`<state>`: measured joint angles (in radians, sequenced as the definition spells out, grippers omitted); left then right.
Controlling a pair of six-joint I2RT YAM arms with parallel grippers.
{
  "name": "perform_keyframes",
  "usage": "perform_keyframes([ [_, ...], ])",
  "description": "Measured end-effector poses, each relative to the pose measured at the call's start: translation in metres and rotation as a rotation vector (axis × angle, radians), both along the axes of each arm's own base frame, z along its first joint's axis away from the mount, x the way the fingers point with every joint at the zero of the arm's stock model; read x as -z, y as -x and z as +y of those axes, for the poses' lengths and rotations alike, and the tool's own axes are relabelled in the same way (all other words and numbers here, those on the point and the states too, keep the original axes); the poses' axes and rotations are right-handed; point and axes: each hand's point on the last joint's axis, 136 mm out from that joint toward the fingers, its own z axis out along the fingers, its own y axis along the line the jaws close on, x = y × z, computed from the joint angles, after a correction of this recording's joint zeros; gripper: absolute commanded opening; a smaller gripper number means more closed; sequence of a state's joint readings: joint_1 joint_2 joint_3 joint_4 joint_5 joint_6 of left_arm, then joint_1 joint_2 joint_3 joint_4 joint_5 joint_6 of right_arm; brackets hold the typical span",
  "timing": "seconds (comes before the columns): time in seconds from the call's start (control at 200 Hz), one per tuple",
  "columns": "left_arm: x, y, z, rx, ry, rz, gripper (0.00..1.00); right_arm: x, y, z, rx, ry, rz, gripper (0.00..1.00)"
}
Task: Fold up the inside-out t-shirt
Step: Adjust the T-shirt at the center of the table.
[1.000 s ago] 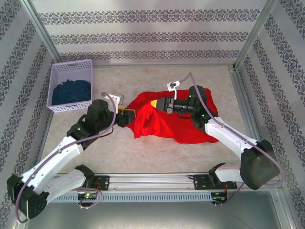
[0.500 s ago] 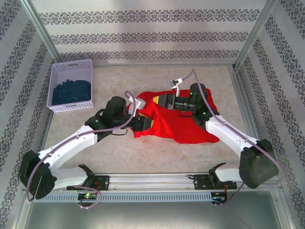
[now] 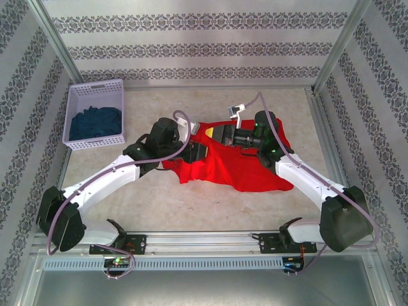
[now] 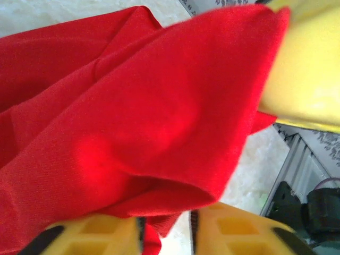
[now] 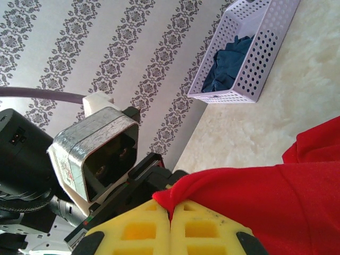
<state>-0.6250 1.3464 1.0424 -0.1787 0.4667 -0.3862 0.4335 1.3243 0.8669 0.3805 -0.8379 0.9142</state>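
Observation:
The inside-out t-shirt (image 3: 226, 166) lies bunched and red on the mid table, its top left edge lifted. There my right gripper (image 3: 214, 136) is shut on a fold of it, and the right wrist view has red cloth (image 5: 255, 196) pinched between the closed yellow fingers (image 5: 171, 210). My left gripper (image 3: 199, 152) sits close beside it at the shirt's left edge. In the left wrist view its yellow fingers (image 4: 166, 227) stand a little apart, with a tip of red cloth (image 4: 159, 223) hanging in the gap. The shirt (image 4: 133, 111) drapes over them.
A white perforated basket (image 3: 94, 115) holding dark blue cloth (image 3: 95, 122) stands at the back left, also seen as a basket (image 5: 255, 58) in the right wrist view. Patterned walls and metal posts close in the table. A rail (image 3: 204, 242) runs along the near edge.
My left arm has swung right and farther in, up to the shirt's lifted edge beside the right gripper, and its jaws have narrowed. The right gripper has kept its grip and barely moved.

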Motion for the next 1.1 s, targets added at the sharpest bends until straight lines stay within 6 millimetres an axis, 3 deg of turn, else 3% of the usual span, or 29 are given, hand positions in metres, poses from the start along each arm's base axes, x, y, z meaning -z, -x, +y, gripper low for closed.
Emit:
perform_keyframes([
  [0.155, -0.004, 0.000, 0.000, 0.009, 0.005, -0.009, 0.00, 0.002, -0.004, -0.002, 0.017, 0.010, 0.009, 0.00],
  [0.315, -0.011, 0.010, 0.001, 0.038, 0.021, 0.000, 0.00, 0.009, -0.017, -0.001, 0.056, 0.091, 0.007, 0.00],
  [0.365, -0.018, 0.014, 0.002, 0.043, 0.039, -0.003, 0.00, 0.012, -0.022, -0.002, 0.086, 0.160, -0.011, 0.23],
  [0.405, -0.024, 0.016, 0.003, 0.036, 0.058, -0.003, 0.00, 0.013, -0.025, -0.002, 0.117, 0.230, -0.031, 0.35],
  [0.485, -0.036, 0.015, 0.011, -0.007, 0.102, 0.017, 0.00, 0.010, -0.026, -0.006, 0.184, 0.375, -0.128, 0.44],
  [0.585, -0.039, 0.009, 0.019, -0.080, 0.138, 0.073, 0.00, 0.007, 0.000, -0.018, 0.195, 0.465, -0.289, 0.51],
  [0.685, -0.036, 0.006, 0.020, -0.125, 0.168, 0.141, 0.00, 0.013, 0.034, -0.027, 0.157, 0.500, -0.421, 0.51],
  [0.764, -0.035, 0.006, 0.019, -0.140, 0.186, 0.180, 0.00, 0.020, 0.047, -0.017, 0.098, 0.519, -0.495, 0.46],
  [0.954, -0.036, 0.006, 0.018, -0.157, 0.211, 0.215, 0.00, 0.055, 0.043, 0.008, 0.005, 0.559, -0.532, 0.36],
  [1.099, -0.036, 0.008, 0.018, -0.160, 0.219, 0.232, 0.00, 0.058, 0.036, 0.016, 0.002, 0.552, -0.556, 0.40],
])
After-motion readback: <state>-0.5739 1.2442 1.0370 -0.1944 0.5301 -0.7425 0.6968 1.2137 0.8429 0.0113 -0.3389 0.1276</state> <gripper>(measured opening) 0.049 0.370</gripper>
